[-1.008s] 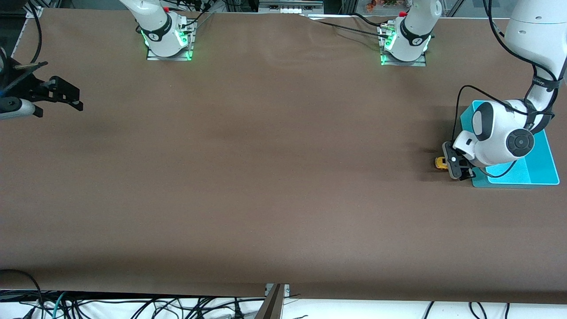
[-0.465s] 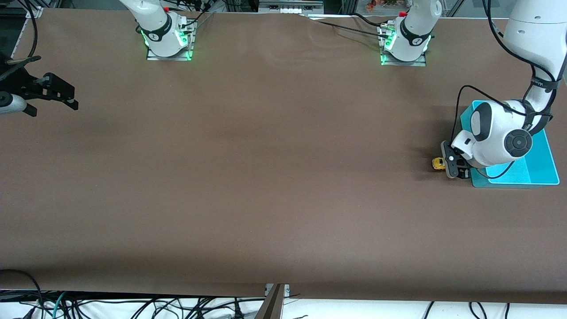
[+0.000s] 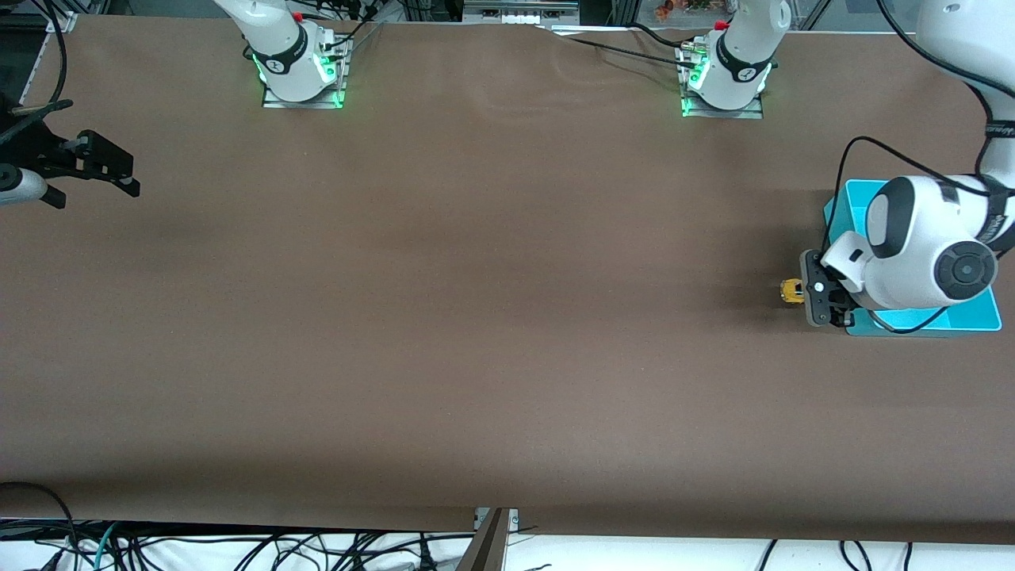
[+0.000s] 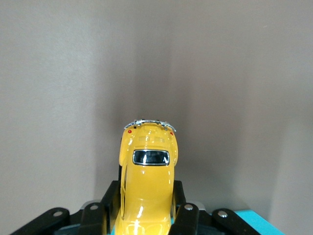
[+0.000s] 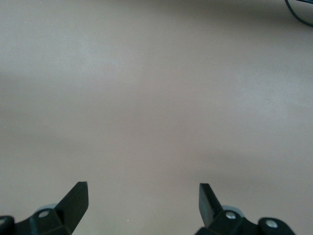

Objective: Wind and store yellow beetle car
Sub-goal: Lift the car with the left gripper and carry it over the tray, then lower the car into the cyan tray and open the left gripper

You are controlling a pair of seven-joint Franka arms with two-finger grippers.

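Brown table (image 3: 476, 317) carries everything. At the left arm's end, the left gripper (image 3: 802, 292) is closed on the yellow beetle car (image 4: 146, 181), its fingers (image 4: 178, 205) pressing both sides of the car. Just beside it is a turquoise bin (image 3: 971, 317). The right gripper (image 5: 142, 200) waits at the right arm's end, fingers spread wide.

No readable text, labels, brand names, numbers or signs appear on anything in any of these views.
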